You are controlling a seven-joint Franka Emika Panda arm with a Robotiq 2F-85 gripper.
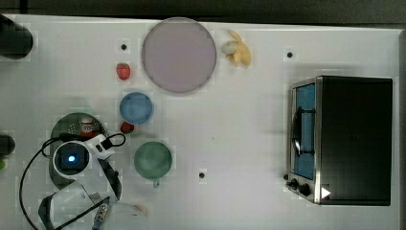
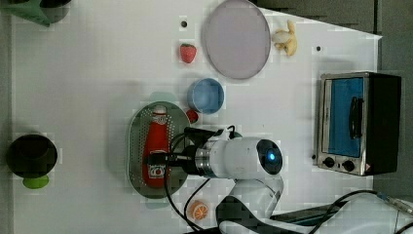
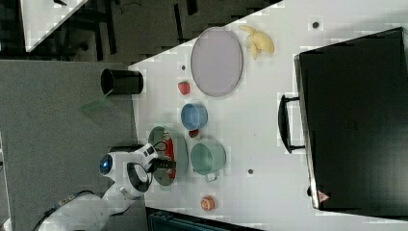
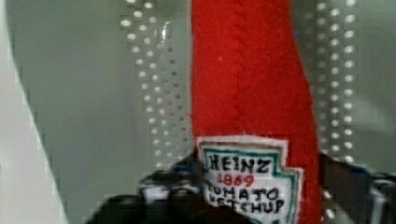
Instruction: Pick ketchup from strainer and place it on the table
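Inside the pale green strainer (image 2: pixel 137 146) the ketchup (image 2: pixel 156 151) lay flat along the perforated bottom, its white cap pointing toward the left view's top and its labelled base toward the left view's bottom. Over the bottle's lower half reached the gripper (image 2: pixel 157 159), carried on the white Franka arm (image 2: pixel 243 158) that came in from the left view's right. Seen from the wrist, one dark finger (image 4: pixel 177 179) stood on each side of the red felt body (image 4: pixel 250 74), flanking the stitched "Heinz 1869 Tomato Ketchup" label (image 4: pixel 247 182). The jaws stood apart astride the bottle near the label; whether the pads already pressed on it could not be told.

From above, the arm's wrist covered most of the strainer (image 1: pixel 62 125), and the bottle's cap end (image 1: pixel 87 127) peeked out beside it.

Across the white table (image 1: pixel 230 124) the other things stood apart from the strainer. A blue bowl (image 1: pixel 136 108) sat near its far end, with a small strawberry (image 1: pixel 127 127) just beside the bowl and another strawberry (image 1: pixel 123 71) farther toward the top view's top. A green cup (image 1: pixel 152 160) stood on the top view's right of the strainer. A large round lilac plate (image 1: pixel 178 54) lay near the table's far edge, a peeled banana (image 1: pixel 238 49) next to it. A toaster oven (image 1: pixel 342 140) with a blue-tinted door occupied the top view's right. Half an orange (image 2: pixel 198 210) rested near the arm's base, and a black cup (image 2: pixel 31 156) stood at the left view's left.
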